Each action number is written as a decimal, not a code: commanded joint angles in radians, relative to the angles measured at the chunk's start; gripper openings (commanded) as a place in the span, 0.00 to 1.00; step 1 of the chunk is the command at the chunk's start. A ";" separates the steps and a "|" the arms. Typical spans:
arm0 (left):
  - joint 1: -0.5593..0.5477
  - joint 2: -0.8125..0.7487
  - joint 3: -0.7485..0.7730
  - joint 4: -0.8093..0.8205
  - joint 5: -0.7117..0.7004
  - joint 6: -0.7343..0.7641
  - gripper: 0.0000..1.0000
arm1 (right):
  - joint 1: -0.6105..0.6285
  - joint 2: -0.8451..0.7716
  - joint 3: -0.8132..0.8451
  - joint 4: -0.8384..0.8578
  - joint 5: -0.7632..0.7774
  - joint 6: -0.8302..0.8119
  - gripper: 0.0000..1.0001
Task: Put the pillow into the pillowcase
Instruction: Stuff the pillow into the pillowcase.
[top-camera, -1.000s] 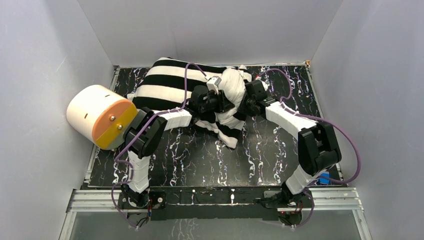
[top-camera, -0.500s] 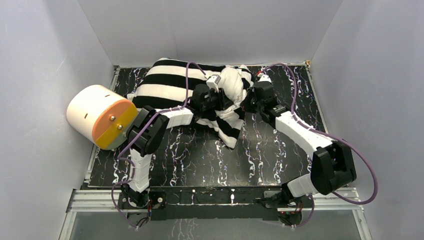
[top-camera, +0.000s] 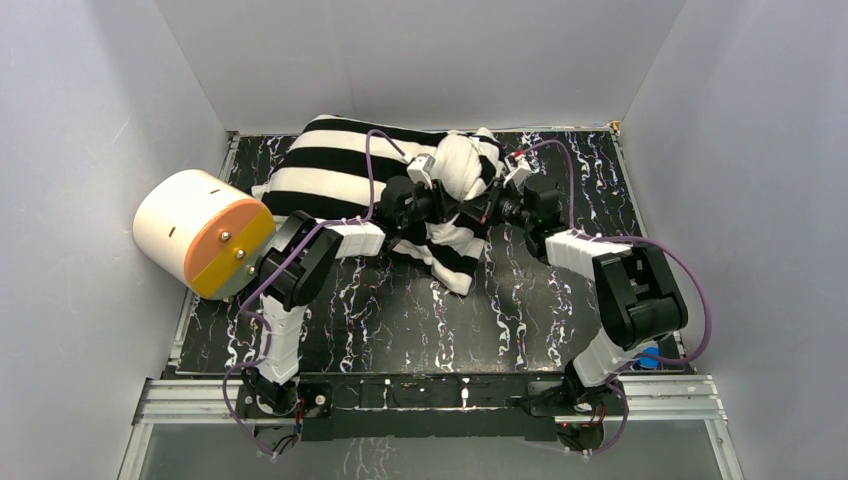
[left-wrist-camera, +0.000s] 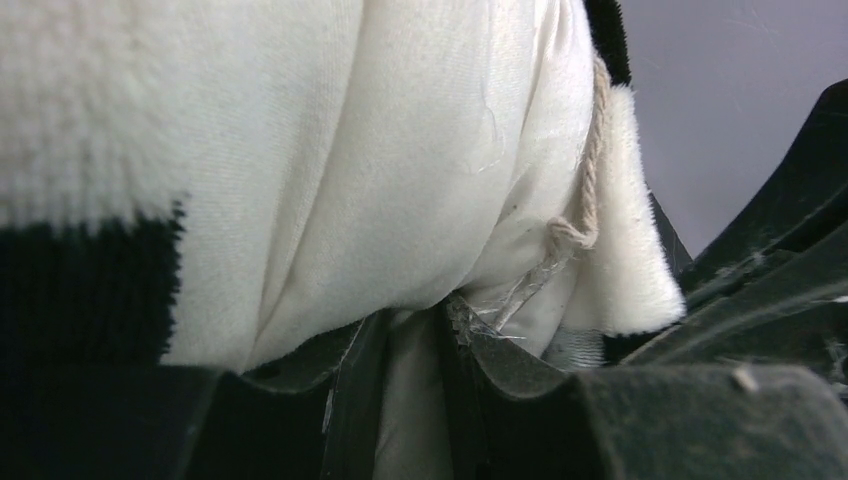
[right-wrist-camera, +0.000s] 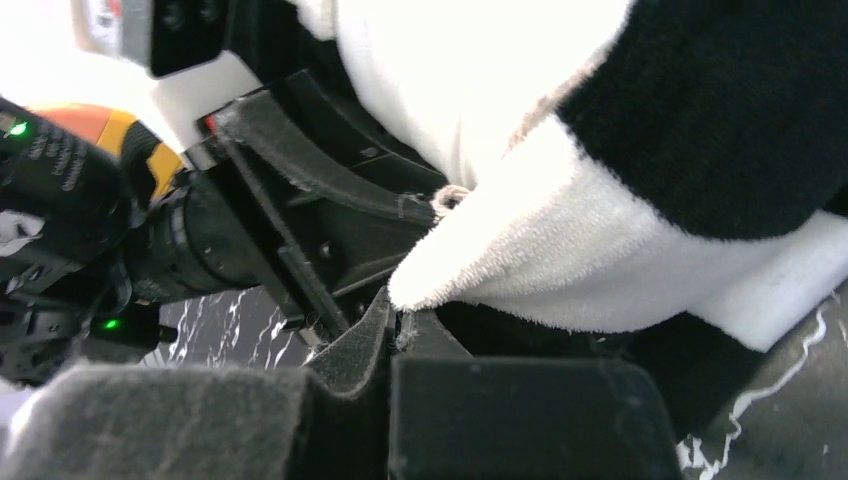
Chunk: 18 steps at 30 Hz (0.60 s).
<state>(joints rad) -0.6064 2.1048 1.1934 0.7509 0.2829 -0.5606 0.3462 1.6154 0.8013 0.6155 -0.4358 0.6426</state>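
The black-and-white striped pillowcase (top-camera: 330, 170) lies at the back of the table with the white pillow (top-camera: 458, 165) bulging out of its right end. My left gripper (top-camera: 445, 205) is at that open end, shut on a fold of the pillow's smooth white cloth (left-wrist-camera: 410, 400); the plush pillowcase (left-wrist-camera: 90, 290) wraps the left and right of that view. My right gripper (top-camera: 488, 207) faces it from the right. In the right wrist view its jaws (right-wrist-camera: 397, 312) are shut, with the pillowcase's white plush edge (right-wrist-camera: 500, 260) pinched at their tips.
A cream cylinder with an orange face (top-camera: 200, 232) stands at the left edge beside my left arm. Grey walls close in the black marbled tabletop (top-camera: 400, 310) on three sides. Purple cables loop over both arms.
My right arm stretched out, then folded back, and its gripper has moved left and higher onto the pillowcase opening. The left gripper has stayed on the pillow. The white bulge looks tighter.
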 joint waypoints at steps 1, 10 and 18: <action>0.021 0.164 -0.106 -0.320 -0.107 0.005 0.26 | 0.044 -0.041 0.141 0.232 -0.466 -0.061 0.00; 0.026 0.161 -0.130 -0.295 -0.095 -0.009 0.26 | 0.006 -0.068 -0.131 0.386 -0.544 -0.016 0.45; 0.031 0.133 -0.151 -0.291 -0.096 0.000 0.27 | 0.006 -0.303 -0.010 -0.339 0.033 -0.113 0.53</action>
<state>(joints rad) -0.6128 2.1082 1.1591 0.8207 0.2920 -0.5812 0.3576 1.4269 0.6926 0.5793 -0.6971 0.5682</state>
